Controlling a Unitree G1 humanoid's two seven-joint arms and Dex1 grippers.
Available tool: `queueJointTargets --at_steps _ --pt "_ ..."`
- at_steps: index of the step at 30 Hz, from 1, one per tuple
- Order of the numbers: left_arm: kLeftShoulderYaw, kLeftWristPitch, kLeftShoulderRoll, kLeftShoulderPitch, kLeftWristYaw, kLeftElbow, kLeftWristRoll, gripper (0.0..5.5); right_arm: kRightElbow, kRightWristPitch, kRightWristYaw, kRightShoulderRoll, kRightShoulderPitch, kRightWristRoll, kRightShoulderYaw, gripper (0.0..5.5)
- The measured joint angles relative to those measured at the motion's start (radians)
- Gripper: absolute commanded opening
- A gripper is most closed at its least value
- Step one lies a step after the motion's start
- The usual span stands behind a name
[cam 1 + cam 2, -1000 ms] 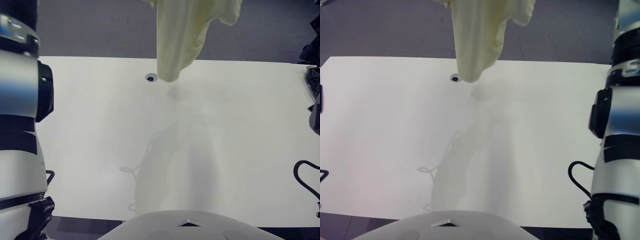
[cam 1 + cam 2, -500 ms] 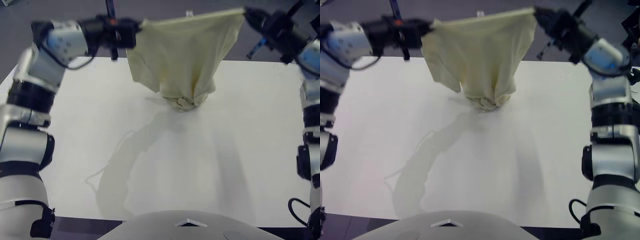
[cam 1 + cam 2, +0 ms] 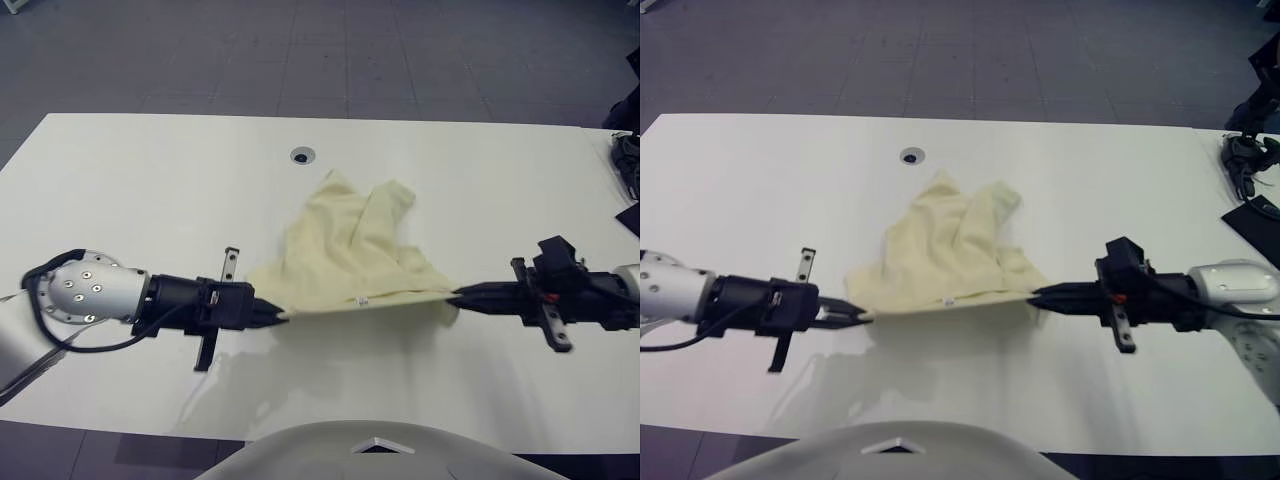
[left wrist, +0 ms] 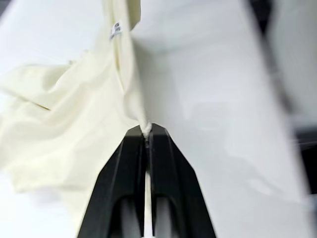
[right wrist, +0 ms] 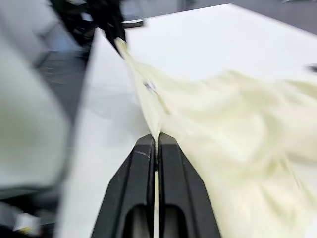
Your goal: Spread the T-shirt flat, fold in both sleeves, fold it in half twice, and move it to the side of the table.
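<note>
The left gripper at 9 o'clock and the right gripper at 3 o'clock each pinch one end of the pale yellow fabric T-shirt's taut near edge, axis running 9-to-3, its crumpled body lying toward 12 o'clock on the white rectangular table, equally near both arms.

We looked down from the head through two eyes set side by side, facing forward over the white table. So both eyes saw the same table top, the T-shirt and the floor behind. We also looked from each wrist, very near, along that arm's black fingers, and from the right wrist we faced across to the left gripper far off.
</note>
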Motion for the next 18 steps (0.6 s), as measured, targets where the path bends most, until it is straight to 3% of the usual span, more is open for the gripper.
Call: queueJointTargets --at_steps 5,9,14,18 --pt "0.1 0.096 0.003 0.113 -0.035 -0.063 0.053 0.01 -0.054 0.061 0.003 0.011 0.058 -0.062 -0.047 0.0" --pt "0.101 0.097 -0.076 0.086 -0.022 -0.026 0.152 0.01 -0.015 0.009 -0.061 0.077 -0.012 -0.205 0.015 0.0" --pt "-0.095 0.033 -0.285 -0.31 0.019 0.285 0.458 0.01 0.213 -0.139 -0.288 0.277 -0.385 -0.48 0.187 0.0" --pt "-0.186 -0.091 -0.441 -0.656 0.149 0.563 0.722 0.01 0.392 -0.324 -0.541 0.404 -0.66 -0.71 0.229 0.0"
